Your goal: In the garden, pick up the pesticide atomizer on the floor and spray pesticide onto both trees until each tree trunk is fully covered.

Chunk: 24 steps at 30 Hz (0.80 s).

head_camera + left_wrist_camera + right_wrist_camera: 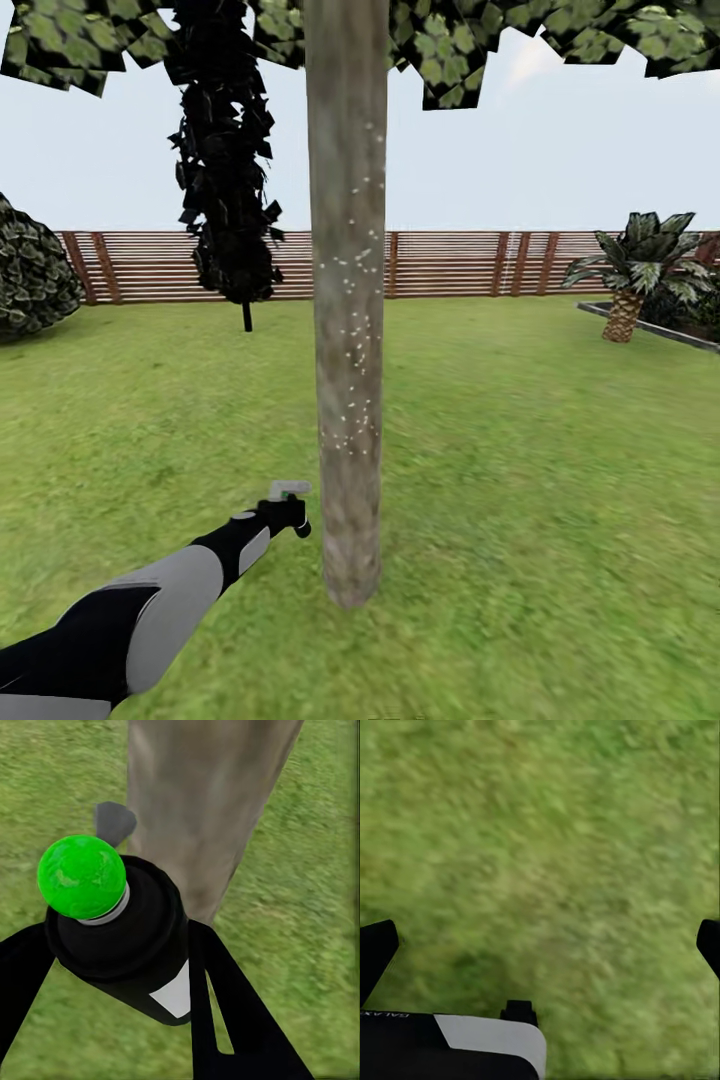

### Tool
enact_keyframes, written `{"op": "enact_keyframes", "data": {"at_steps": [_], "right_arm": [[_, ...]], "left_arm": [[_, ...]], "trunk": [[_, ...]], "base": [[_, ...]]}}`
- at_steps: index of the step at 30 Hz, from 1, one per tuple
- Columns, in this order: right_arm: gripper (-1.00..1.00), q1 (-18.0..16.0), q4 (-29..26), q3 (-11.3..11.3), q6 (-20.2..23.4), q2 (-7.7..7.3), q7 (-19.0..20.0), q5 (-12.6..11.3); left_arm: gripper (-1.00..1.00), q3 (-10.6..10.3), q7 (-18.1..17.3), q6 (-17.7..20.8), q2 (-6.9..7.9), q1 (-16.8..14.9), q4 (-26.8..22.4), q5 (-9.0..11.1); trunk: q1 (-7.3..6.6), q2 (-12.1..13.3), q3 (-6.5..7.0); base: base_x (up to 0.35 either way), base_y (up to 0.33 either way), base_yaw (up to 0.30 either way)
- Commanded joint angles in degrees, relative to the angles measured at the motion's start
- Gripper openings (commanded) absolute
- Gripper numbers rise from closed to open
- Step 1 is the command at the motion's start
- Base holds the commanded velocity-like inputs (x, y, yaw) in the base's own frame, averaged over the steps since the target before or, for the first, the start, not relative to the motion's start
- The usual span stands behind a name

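Observation:
One tree trunk, thick and grey-brown, stands upright in the middle of the head view. White pesticide specks dot its middle stretch; its base shows none. My left gripper is low down, just left of the trunk, and is shut on the pesticide atomizer. The left wrist view shows the atomizer as a dark bottle with a white label and a bright green ball on top, gripped between black fingers, with the trunk close beyond it. My right gripper hangs open over grass.
A slatted wooden fence closes off the lawn behind. A narrow dark tree stands back left, a round bush at the far left, and a palm-like plant just in front of an edged bed at the right.

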Motion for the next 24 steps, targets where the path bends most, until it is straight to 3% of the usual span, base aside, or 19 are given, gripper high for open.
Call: {"op": "enact_keyframes", "data": {"at_steps": [1,12,24], "right_arm": [[1.0,-0.12,0.29,0.1,-0.34,0.03,-0.38,0.55],[1.0,-0.12,0.29,0.1,-0.3,0.06,-0.37,0.55],[1.0,-0.03,0.31,0.11,-0.3,0.14,-0.22,0.55]], "left_arm": [[-1.0,0.48,-0.19,-0.17,0.02,-0.03,0.03,-0.33],[-1.0,0.48,-0.2,-0.17,0.02,-0.03,0.03,-0.33],[-1.0,0.48,-0.2,-0.17,0.02,-0.03,0.03,-0.33]], "trunk": [[0.03,-0.09,-0.13],[0.03,-0.09,-0.65],[0.03,-0.09,-0.67]], "base": [[0.0,0.35,-0.26],[0.0,0.35,-0.113],[0.075,0.35,-0.287]]}}
